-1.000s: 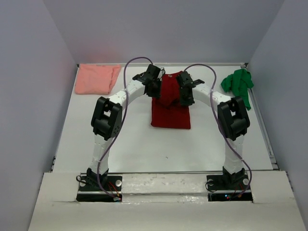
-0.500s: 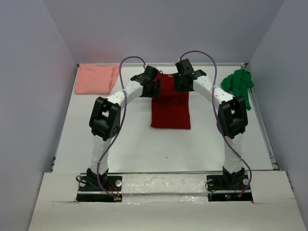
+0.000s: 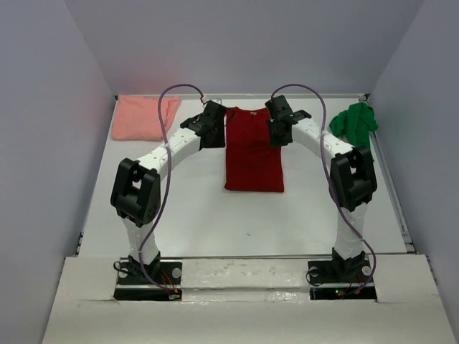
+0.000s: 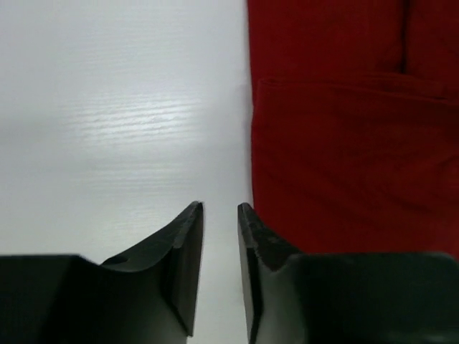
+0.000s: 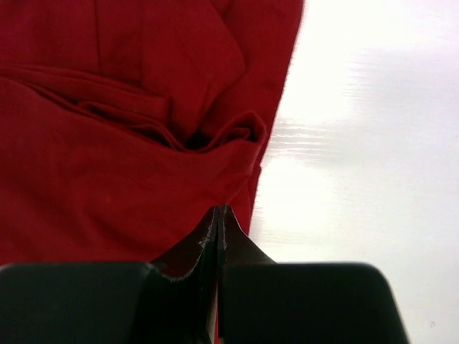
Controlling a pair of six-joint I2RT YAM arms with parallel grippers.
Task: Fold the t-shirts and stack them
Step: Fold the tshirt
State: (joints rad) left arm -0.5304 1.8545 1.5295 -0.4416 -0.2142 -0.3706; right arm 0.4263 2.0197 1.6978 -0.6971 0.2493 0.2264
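Red shirt had its far end bunched and lifted a second ago; now it lies flat, a long strip mid-counter; left fingers part-open, empty, just beside its left edge; right fingers closed at its right edge, no cloth visibly pinched; next fold looks due; green shirt not yet folded.

Open table beside dark red t-shirt

Lab: white table, bare walls
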